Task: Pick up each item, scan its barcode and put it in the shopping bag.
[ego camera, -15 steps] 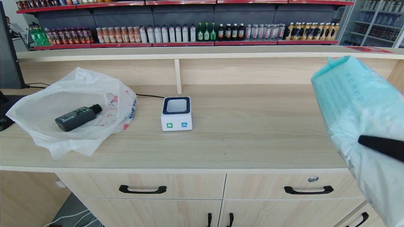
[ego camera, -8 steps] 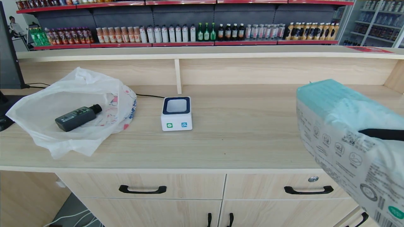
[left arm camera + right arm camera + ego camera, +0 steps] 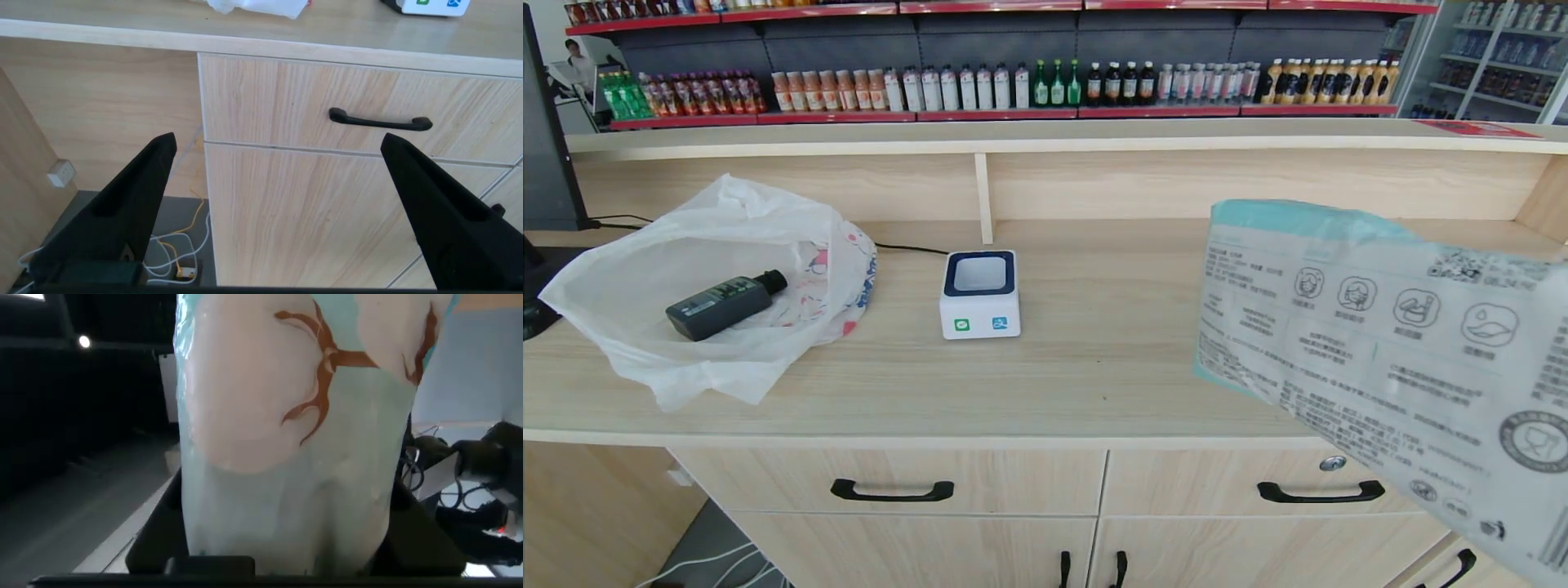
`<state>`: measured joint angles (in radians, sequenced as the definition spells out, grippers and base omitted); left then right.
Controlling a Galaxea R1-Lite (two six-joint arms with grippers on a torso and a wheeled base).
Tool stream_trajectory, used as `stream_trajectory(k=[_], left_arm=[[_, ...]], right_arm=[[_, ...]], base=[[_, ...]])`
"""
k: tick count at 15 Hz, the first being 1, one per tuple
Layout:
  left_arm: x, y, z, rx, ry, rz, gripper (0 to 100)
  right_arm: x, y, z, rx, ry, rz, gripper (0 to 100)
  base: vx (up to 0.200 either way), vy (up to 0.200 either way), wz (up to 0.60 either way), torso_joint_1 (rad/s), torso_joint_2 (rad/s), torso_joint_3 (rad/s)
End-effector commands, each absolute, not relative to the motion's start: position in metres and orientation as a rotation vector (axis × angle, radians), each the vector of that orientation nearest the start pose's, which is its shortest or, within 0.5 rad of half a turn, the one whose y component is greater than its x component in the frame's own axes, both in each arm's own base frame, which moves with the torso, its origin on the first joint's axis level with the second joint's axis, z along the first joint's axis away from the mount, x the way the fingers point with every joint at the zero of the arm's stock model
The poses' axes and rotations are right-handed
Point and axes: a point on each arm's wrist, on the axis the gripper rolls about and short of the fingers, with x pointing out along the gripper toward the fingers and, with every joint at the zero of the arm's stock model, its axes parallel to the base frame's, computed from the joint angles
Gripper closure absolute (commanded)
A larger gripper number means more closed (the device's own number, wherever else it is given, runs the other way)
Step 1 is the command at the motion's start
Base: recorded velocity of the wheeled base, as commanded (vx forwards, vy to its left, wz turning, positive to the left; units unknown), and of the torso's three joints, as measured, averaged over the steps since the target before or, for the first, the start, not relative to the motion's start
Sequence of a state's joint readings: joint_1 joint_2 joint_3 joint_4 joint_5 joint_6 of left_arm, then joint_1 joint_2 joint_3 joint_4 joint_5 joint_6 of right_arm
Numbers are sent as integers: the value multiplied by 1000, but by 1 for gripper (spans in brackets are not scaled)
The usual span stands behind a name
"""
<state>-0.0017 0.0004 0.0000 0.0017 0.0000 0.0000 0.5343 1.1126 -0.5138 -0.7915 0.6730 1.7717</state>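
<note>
The right hand [image 3: 284,494] is clamped on the tissue pack [image 3: 278,400], one dark finger down each flank, and in the head view that pack [image 3: 1380,359] hangs in the air at the right end of the bench [image 3: 1094,384], its printed back turned up towards the camera. Here is what counts: the scanner [image 3: 979,294] sits well apart, off to the robot's left of the pack, its window facing upward. The pack's long axis runs slantwise, near corner high and pointing scanner-way, far end dipping low to the right. By that reckoning the print faces the wrong way for the window, so a carry leftward and a turn-over look due. Beyond the scanner lies the shopping bag [image 3: 792,237], a dark bottle [image 3: 723,305] already inside. The left hand [image 3: 278,151] hangs empty, fingers spread wide, down before the drawers [image 3: 327,82].
</note>
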Motion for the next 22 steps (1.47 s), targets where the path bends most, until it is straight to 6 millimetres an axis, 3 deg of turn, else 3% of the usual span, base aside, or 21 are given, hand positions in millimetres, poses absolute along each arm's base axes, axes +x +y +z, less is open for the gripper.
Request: stream_trajectory(k=[1,8,10,13,16,22], left_arm=[[-23,0,75,0,2,-2,0],[-23,0,75,0,2,-2,0],[-23,0,75,0,2,-2,0],[-23,0,75,0,2,-2,0],[-23,0,75,0,2,-2,0],[-23,0,75,0,2,-2,0]], right_arm=[[147,102,234,1585,1045,972,100],[186,127,223,1812,1186,1059,100],[196,133,210,1860,1241,1048,100],[194,137,193,1848,1319,1036,100],[175,156,193,1810,1453,1079,100],[175,160,198,1873,1541,1050,100]], base=[[0,0,0,0,0,0],[0,0,0,0,0,0],[0,0,0,0,0,0],[0,0,0,0,0,0],[0,0,0,0,0,0],[0,0,0,0,0,0]])
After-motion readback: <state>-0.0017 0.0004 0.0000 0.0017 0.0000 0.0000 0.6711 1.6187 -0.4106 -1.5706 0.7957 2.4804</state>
